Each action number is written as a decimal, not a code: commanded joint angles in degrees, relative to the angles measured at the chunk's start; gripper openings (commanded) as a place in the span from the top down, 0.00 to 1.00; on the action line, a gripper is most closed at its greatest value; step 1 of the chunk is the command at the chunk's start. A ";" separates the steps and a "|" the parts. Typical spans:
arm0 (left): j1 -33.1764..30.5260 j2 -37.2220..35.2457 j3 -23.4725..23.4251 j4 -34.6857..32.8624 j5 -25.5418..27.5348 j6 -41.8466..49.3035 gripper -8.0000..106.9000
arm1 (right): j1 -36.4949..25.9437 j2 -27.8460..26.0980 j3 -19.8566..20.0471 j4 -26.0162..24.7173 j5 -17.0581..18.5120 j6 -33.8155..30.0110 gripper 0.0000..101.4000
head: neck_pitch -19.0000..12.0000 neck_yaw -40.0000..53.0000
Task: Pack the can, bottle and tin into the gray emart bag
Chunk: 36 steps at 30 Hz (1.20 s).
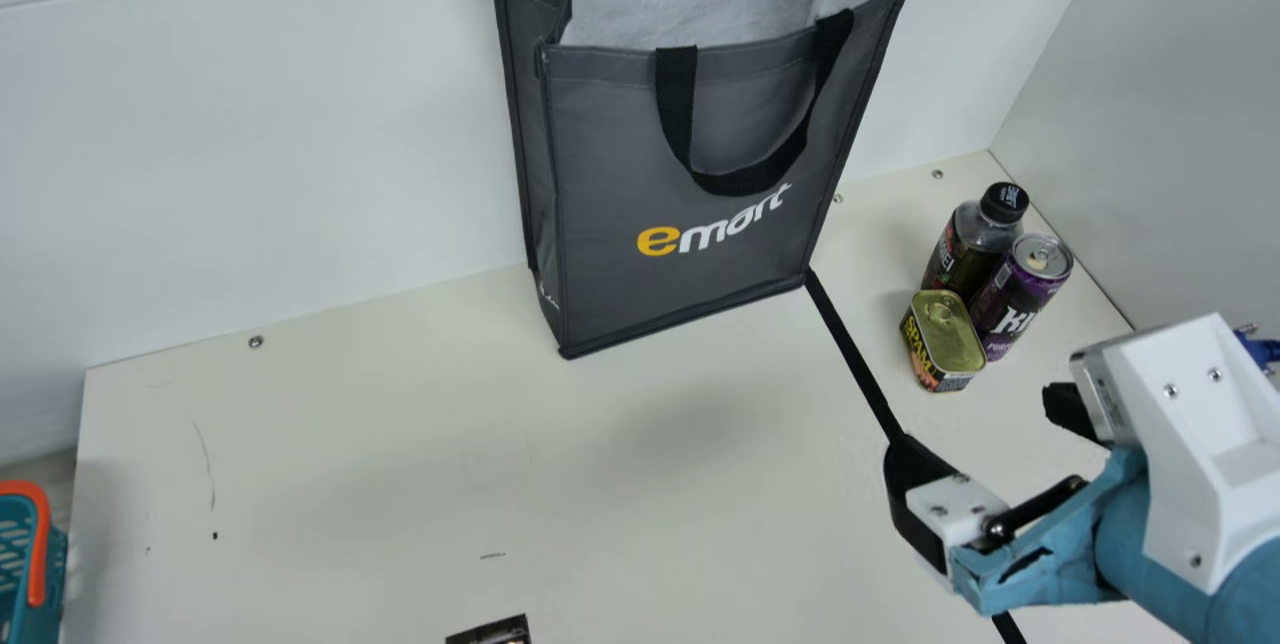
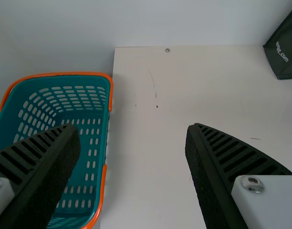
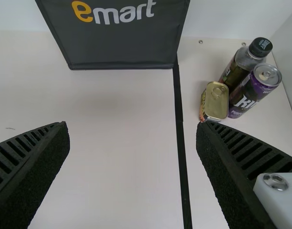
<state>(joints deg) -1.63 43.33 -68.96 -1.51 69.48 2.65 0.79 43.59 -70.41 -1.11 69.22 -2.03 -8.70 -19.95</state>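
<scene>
Our right gripper (image 1: pixel 980 422) stands wide with nothing between its fingers, short of the group and on the table (image 1: pixel 400 484) side nearest us; our left gripper (image 2: pixel 132 129) is wide and empty too, near the teal basket (image 2: pixel 100 195); beyond the right one, across the black tape (image 1: pixel 850 344), the tin (image 1: pixel 945 329) stands upright in front of the bottle (image 1: pixel 968 244) and the can (image 1: pixel 1015 299) — all three bunched close, so we cannot tell which of them touch; the gray bag (image 1: pixel 680 299) stands upright against the back wall, mouth up, front strap hanging down outside

The step in hand, we judge, is picking the first thing, and the tin looks easiest to reach; we should come down with one finger on its free side, ease the other into the tight gap — slowly, lest we tip the bottle — then squeeze squarely and lift straight up, high enough to clear the bag's rim
</scene>
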 commanded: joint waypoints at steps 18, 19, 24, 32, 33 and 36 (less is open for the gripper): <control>0.00 0.00 0.00 0.00 0.00 0.00 0.15 | 1.03 5.39 -5.65 -2.07 -2.55 -1.54 0.10 | -1.30 -0.05; 0.00 0.00 0.00 0.00 0.00 0.00 0.15 | 1.23 5.73 -6.07 -2.35 -2.72 -1.69 0.10 | -1.30 -0.05; 0.00 0.00 0.00 0.00 0.00 0.00 0.15 | 2.35 7.60 -8.45 -3.67 -3.50 -2.15 0.10 | -1.30 -0.05; 0.00 0.00 0.00 0.00 0.00 0.00 0.15 | 4.36 10.95 -12.56 -5.66 -4.79 -3.49 0.10 | -1.30 -0.05; 0.00 0.00 0.00 0.00 0.00 0.00 0.15 | 4.53 11.39 -13.06 -5.83 -4.99 -3.78 0.10 | -1.30 -0.05; 0.00 0.00 0.00 0.00 0.00 0.00 0.15 | 4.95 12.73 -14.67 -6.49 -5.58 -4.83 0.10 | -1.30 -0.05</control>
<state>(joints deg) -1.63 43.33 -68.96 -1.51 69.48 2.65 5.65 55.96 -84.48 -7.27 63.89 -6.42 -8.70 -19.95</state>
